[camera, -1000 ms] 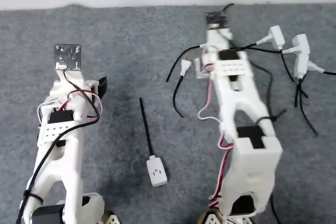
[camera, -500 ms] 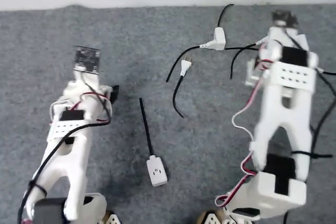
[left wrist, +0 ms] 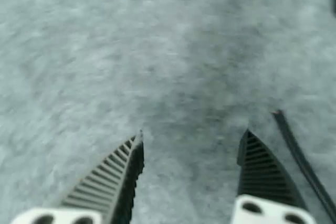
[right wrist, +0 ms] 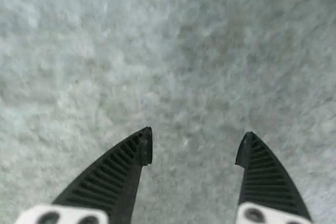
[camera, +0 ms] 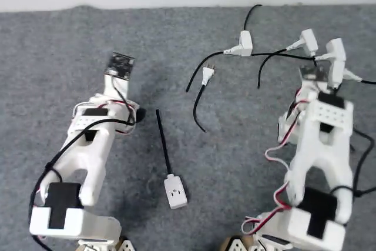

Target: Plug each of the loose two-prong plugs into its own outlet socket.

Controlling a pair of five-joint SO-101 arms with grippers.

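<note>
Most of the task looks done. A loose plug [camera: 207,75] on a short black lead lies unplugged on the grey table [camera: 59,39], towards the back and between the arms. An outlet socket [camera: 175,191] sits alone near the front, its slots empty, well apart from that plug. Further back, a white joined pair [camera: 242,45] looks like a plug seated in a socket, so I judge that one finished. In the white cluster [camera: 329,54] by the right arm, the plugs look seated too.

The left claw [left wrist: 191,137] is spread wide and holds nothing, hovering over bare table beside the socket's black cord [left wrist: 302,156]. The right claw [right wrist: 198,137] is likewise spread and empty above bare table.

No writing or label is legible on any part
</note>
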